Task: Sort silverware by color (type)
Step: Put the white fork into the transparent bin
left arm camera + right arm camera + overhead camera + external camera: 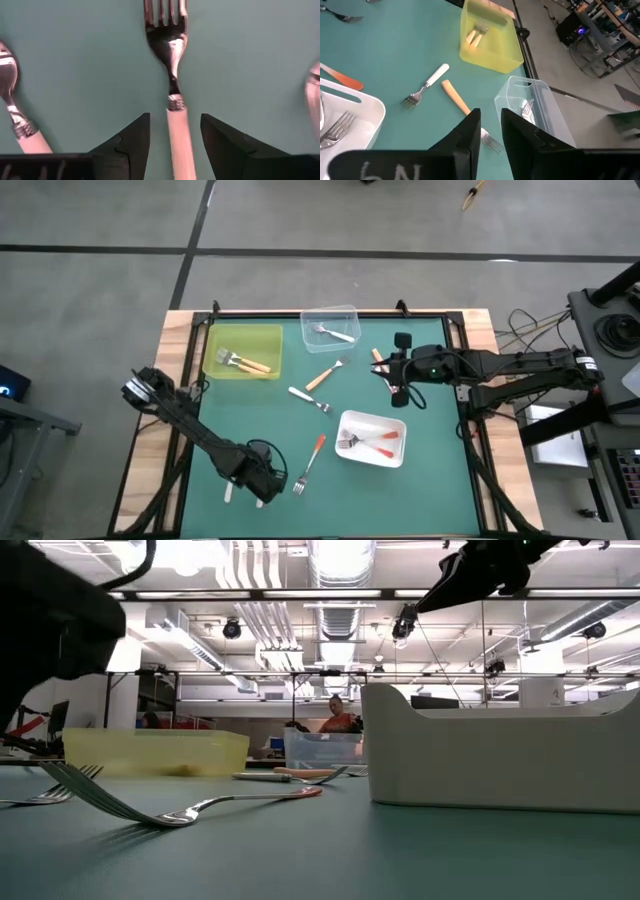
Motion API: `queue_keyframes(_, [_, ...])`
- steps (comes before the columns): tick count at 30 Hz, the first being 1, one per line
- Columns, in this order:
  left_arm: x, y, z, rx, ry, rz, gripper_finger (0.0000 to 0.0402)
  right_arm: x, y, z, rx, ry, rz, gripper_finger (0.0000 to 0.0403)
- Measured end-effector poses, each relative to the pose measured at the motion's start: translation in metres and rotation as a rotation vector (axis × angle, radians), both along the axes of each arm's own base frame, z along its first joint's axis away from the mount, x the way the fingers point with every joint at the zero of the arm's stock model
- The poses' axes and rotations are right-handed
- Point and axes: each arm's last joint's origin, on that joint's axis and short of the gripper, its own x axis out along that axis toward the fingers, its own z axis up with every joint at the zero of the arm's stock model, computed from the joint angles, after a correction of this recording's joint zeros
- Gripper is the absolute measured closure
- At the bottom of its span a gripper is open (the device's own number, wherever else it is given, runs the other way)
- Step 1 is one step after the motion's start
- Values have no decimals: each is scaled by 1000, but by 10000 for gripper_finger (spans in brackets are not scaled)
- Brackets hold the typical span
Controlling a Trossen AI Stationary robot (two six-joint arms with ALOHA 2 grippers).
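Observation:
My left gripper [262,485] is low over the table's near edge and open. Its fingers stand on either side of a white-handled fork [176,100] that lies flat, and they do not touch it. A second white-handled fork [17,125] lies beside it. A red-orange-handled fork [310,463] lies just to the right. A white-handled fork [310,400] and a tan-handled fork [325,375] lie mid-table. My right gripper [400,380] hovers right of centre. In its wrist view, the right gripper [490,112] shows only a narrow gap with nothing in it.
At the far side, a yellow tray [215,365] holds tan-handled forks and a clear tray [345,310] holds a white-handled one. A white tray [395,460] right of centre holds red-orange-handled forks. A tan handle [377,358] shows beside the right gripper. Raised rails edge the green mat.

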Motion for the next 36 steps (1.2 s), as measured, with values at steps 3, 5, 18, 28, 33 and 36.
queue_keyframes(3, [3, -3, -6, 14, 19, -1, 248, 0, 0, 0, 3, -1, -1, 333])
queue_keyframes(5, [5, -5, -8, 24, 32, -2, 254, 0, 0, 0, 4, -1, -2, 330])
queue_keyframes(18, [13, -16, -12, 95, 100, -9, 368, 0, 0, 0, 22, -6, -9, 333])
queue_keyframes(28, [12, -13, -2, 161, 16, -2, 380, -1, 0, -6, 29, 8, -13, 333])
queue_keyframes(33, [17, -11, 19, 263, -81, -22, 380, -1, 0, -9, 86, 3, -44, 337])
queue_keyframes(36, [23, -6, 37, 390, -114, -58, 380, 0, 1, -10, 160, -32, -34, 335])
